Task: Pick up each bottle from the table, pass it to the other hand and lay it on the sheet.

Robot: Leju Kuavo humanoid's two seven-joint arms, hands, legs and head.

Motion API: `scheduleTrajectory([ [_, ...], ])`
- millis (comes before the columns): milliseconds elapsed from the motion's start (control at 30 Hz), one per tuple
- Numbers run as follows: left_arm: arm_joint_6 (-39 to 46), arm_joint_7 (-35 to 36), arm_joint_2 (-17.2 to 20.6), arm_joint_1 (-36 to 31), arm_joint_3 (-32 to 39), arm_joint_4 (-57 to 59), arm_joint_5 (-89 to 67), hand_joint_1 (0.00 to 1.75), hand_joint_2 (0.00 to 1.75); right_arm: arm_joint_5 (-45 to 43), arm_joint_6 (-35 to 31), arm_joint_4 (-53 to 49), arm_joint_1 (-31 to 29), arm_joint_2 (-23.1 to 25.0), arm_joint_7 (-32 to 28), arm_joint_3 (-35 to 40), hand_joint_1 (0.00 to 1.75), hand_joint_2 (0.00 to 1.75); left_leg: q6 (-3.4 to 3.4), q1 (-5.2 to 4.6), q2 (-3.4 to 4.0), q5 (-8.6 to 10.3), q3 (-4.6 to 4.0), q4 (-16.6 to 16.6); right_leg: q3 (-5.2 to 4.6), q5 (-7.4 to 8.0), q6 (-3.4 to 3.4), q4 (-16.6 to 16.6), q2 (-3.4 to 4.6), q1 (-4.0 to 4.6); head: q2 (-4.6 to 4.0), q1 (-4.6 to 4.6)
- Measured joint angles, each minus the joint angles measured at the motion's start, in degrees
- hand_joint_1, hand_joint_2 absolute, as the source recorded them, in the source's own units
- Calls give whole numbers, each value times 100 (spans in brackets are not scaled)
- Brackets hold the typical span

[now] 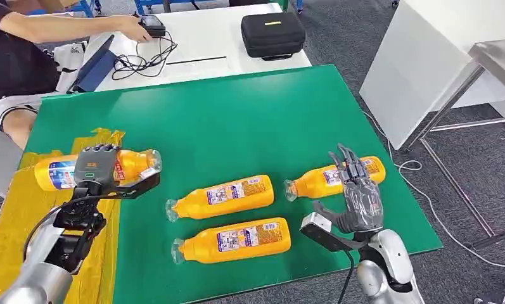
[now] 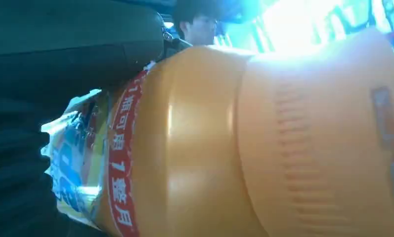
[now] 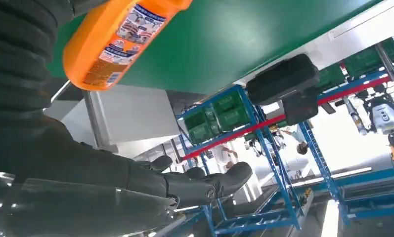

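Gripped in the left hand [image 1: 96, 163]: an orange bottle [image 1: 59, 171] lying sideways over the yellow sheet [image 1: 9, 234] at the left edge of the green table [image 1: 237, 120], fingers [image 1: 101, 149] wrapped over its middle, base toward the table's left edge, clear cap end poking out toward the table's centre. Seen close from the left wrist: the same bottle's orange body and red-banded label pressed against the dark hand [image 2: 61, 44]. Raised at the near right corner of the table: the right hand [image 1: 357, 190], fingers [image 1: 350, 166] straight, slightly apart and holding nothing, fingers overlapping the bottle at the right edge [image 1: 319, 180], fingertips reaching past its far side; contact impossible to judge. From the right wrist: that orange bottle [image 3: 115, 39] beyond the extended fingers [image 3: 204, 185], apart from them. Lying flat on the green surface between the two hands: a middle bottle [image 1: 221, 196] and, just nearer the robot, a front bottle [image 1: 234, 240], both with caps pointing left, neither touched. Beyond the green table: a white table [image 1: 218, 44] carrying a black case [image 1: 272, 33] and tangled black cables [image 1: 142, 60], with a seated person [image 1: 21, 50] reaching an arm across it.
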Motion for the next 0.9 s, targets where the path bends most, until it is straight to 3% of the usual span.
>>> scheduleTrajectory([
  [233, -433, 170, -9, -145, -127, 705, -2, 0, 175, 146, 46, 72, -299, 37, 107, 11, 0, 175, 0, 0, -1, 1, 0, 0, 1, 0, 0, 0, 0, -1, 0, 0],
  [667, -348, 18, -13, -334, -149, 1294, -2, 0, 175, 323, 251, 227, -446, 2, 205, 13, 0, 175, 0, 0, -3, 0, -1, 0, 1, 0, 0, 0, -1, -1, 0, 0],
  [900, 238, -1199, -144, -219, 50, 1017, 746, 0, 175, 1170, 566, 288, -461, -360, 175, 81, 0, 175, 1, -2, -16, 1, -4, 1, 3, 1, 1, 0, -9, -2, 0, 2],
])
